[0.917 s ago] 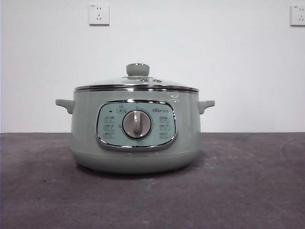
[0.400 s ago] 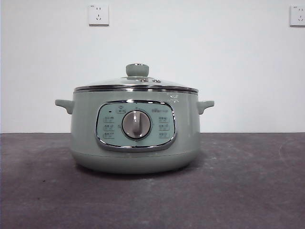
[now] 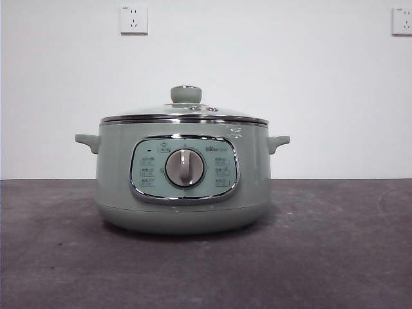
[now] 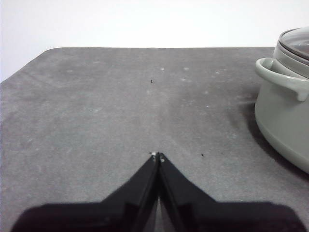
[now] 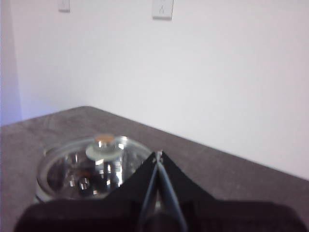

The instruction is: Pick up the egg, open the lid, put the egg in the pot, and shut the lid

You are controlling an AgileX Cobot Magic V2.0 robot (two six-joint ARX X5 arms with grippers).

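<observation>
- The left gripper point(image 4: 158, 155) waits over the bare gray table point(image 4: 96, 121), off to the pot's left side. Its two black jaws are pressed together at the tips, with nothing between them.
- From the left wrist view, only the edge of the pot point(image 4: 282, 121) shows, with one small side handle point(image 4: 282, 77) sticking out toward the bare part of the table.
- In the front view, the pot point(image 3: 183, 187) stands upright in the middle of the table point(image 3: 335, 257). It is round and wider than it is tall.
- Its two handles stick out to the left point(image 3: 87, 141) and to the right point(image 3: 278, 141), so its long way runs side to side.
- The control panel point(image 3: 184, 168) faces the front camera, and the dial point(image 3: 185, 168) sits in the middle of it.
- The lid point(image 3: 183, 112) lies flat and level on the pot's rim. Its round knob point(image 3: 185, 94) points straight up.
- The right gripper point(image 5: 158, 155) is higher than the pot but not over it, and points toward the wall, with the glass lid point(image 5: 91, 169) low at the left of its view. Its jaws are together too, and they hold nothing.
- The egg cannot be picked out clearly. Through the glass there are only blurry dark and shiny shapes.
- Two white wall sockets point(image 3: 133, 19) are on the wall behind the pot, one at the left and one at the far right.
</observation>
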